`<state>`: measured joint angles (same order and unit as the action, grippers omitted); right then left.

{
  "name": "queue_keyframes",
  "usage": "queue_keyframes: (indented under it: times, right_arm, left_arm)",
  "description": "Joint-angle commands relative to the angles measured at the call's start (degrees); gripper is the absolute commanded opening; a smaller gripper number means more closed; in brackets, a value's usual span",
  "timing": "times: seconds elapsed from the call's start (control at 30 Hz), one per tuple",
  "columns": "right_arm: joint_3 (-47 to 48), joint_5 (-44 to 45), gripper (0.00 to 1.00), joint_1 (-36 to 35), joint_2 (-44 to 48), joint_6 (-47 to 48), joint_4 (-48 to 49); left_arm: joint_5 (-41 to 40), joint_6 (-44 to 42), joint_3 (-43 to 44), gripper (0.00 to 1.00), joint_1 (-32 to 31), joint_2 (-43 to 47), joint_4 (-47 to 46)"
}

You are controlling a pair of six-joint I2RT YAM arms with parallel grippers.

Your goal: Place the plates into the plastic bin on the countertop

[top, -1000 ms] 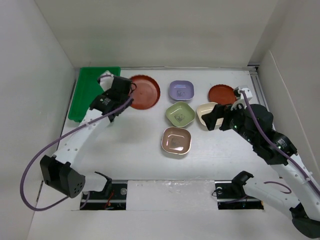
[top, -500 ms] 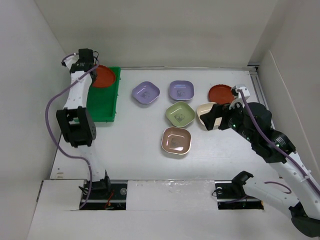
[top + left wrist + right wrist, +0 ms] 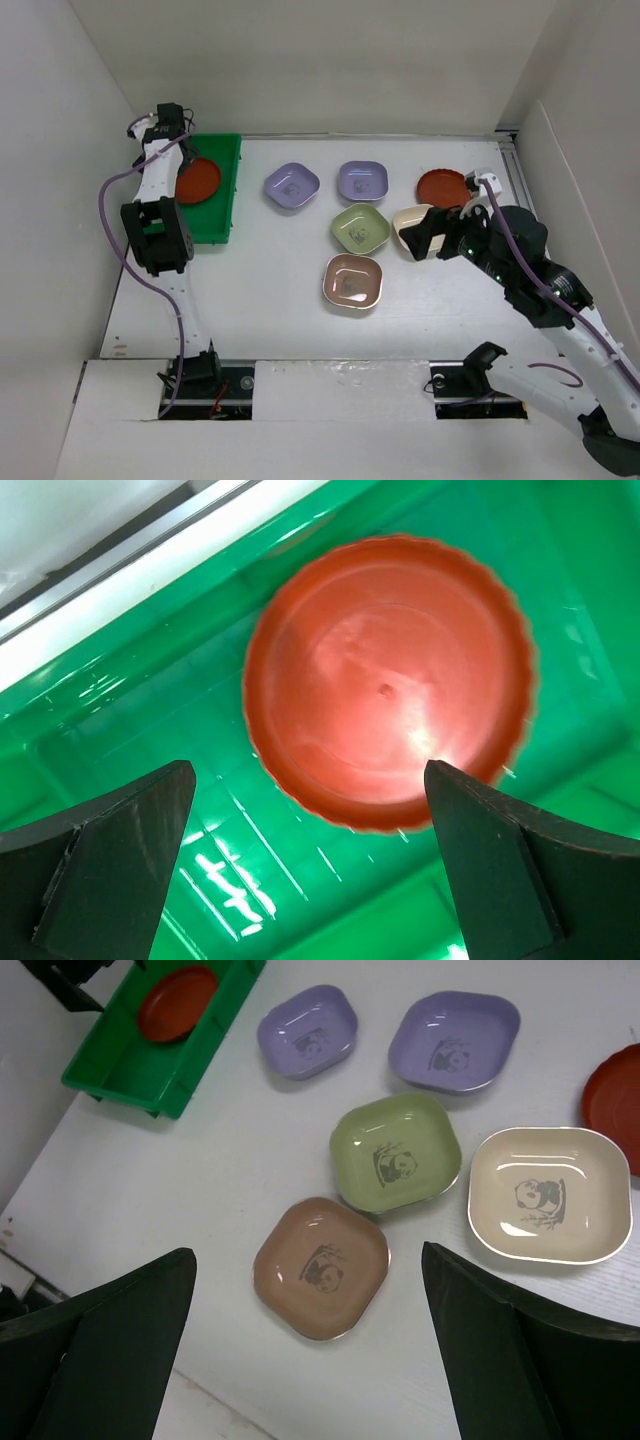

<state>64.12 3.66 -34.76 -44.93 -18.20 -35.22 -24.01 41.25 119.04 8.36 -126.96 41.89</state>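
Jaws spread wide and gripping nothing, the left gripper [image 3: 308, 780] is hovering over a red-brown plate [image 3: 385, 680] lying flat inside the green plastic bin [image 3: 100, 730] (at the countertop's [image 3: 260, 260] far-left edge). The right gripper [image 3: 305, 1260], likewise parted and empty, is hanging above six plates lying on the white surface: the pinkish-tan plate [image 3: 320, 1267], green plate [image 3: 396, 1165], cream plate [image 3: 550, 1195], lavender plates [image 3: 307, 1030] [image 3: 455, 1028] and second red-brown plate [image 3: 615, 1105].

A scalloped red-brown plate [image 3: 385, 680] lies flat in the green plastic bin [image 3: 120, 710] under the left hand [image 3: 308, 780], while below the right hand [image 3: 305, 1255] the pinkish-tan dish [image 3: 320, 1268], green dish [image 3: 395, 1165], cream dish [image 3: 550, 1195], two lavender dishes [image 3: 307, 1032] and second red-brown plate [image 3: 612, 1105] rest upright on the white table [image 3: 180, 1190].
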Motion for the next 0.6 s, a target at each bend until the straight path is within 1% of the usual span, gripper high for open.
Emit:
queue_keyframes:
  times: [0.0, 0.03, 0.07, 0.1, 0.13, 0.17, 0.2, 0.23, 0.3, 0.33, 0.37, 0.43, 0.47, 0.5, 0.57]
  right_arm:
    - [-2.58, 5.29, 1.00, 1.97, -2.00, -2.28, 6.47]
    - [-2.59, 6.09, 1.00, 3.11, -4.62, -3.59, 7.27]
    - [-2.59, 7.75, 1.00, 4.60, -6.64, -4.47, 7.88]
    - [-2.59, 7.76, 1.00, 8.71, -9.01, -5.26, 8.85]
    - [-1.64, 7.16, 1.00, 11.27, -14.61, -5.27, 9.46]
    - [-0.67, 7.15, 1.00, 13.82, -17.62, -6.49, 9.47]
    - [0.47, 6.54, 1.00, 16.37, -20.52, -6.50, 9.47]
    - [2.48, 6.53, 1.00, 21.53, -25.60, -7.11, 10.60]
    - [4.17, 5.22, 1.00, 26.65, -30.20, -7.73, 12.01]
    - [6.35, 4.43, 0.99, 31.38, -32.48, -8.43, 12.02]
    - [7.41, 3.03, 0.99, 33.60, -36.94, -8.96, 12.02]
    - [8.74, 2.05, 0.97, 37.30, -40.92, -10.27, 12.54]
    - [9.53, 2.05, 0.96, 40.53, -42.68, -10.98, 13.07]
    - [10.23, 2.05, 0.96, 42.04, -46.44, -12.20, 13.07]
    - [12.33, 1.17, 0.96, 45.90, -50.07, -13.35, 12.55]
  left_arm:
    - [1.94, -2.49, 1.03, 1.00, -1.15, 10.48, -2.68]
    - [3.78, -4.93, 0.14, 1.00, -2.81, 14.33, -4.95]
    - [4.49, -5.83, -0.47, 1.00, -3.69, 15.93, -4.97]
    - [5.11, -5.83, -0.48, 1.00, -4.57, 17.17, -4.97]
    - [6.33, -5.84, -0.48, 1.00, -5.36, 19.62, -4.10]
    - [8.95, -6.62, -0.48, 1.00, -7.03, 20.86, -3.14]
    - [9.94, -7.15, -1.00, 1.00, -7.91, 22.35, -3.13]
    - [11.60, -8.11, -3.97, 1.00, -9.83, 26.11, -3.13]
    - [11.62, -8.12, -8.54, 1.00, -11.87, 30.69, -4.35]
    - [11.62, -8.73, -14.31, 1.00, -12.75, 33.24, -5.14]
    - [12.57, -9.52, -17.24, 1.00, -13.45, 37.96, -7.33]
    - [15.48, -10.22, -22.78, 1.00, -13.46, 42.21, -8.75]
    - [16.01, -10.23, -27.94, 1.00, -13.46, 45.71, -9.54]
    - [16.01, -11.01, -30.08, 1.00, -13.46, 47.22, -10.07]
    - [16.71, -12.59, -34.47, 1.00, -13.46, 49.34, -11.04]
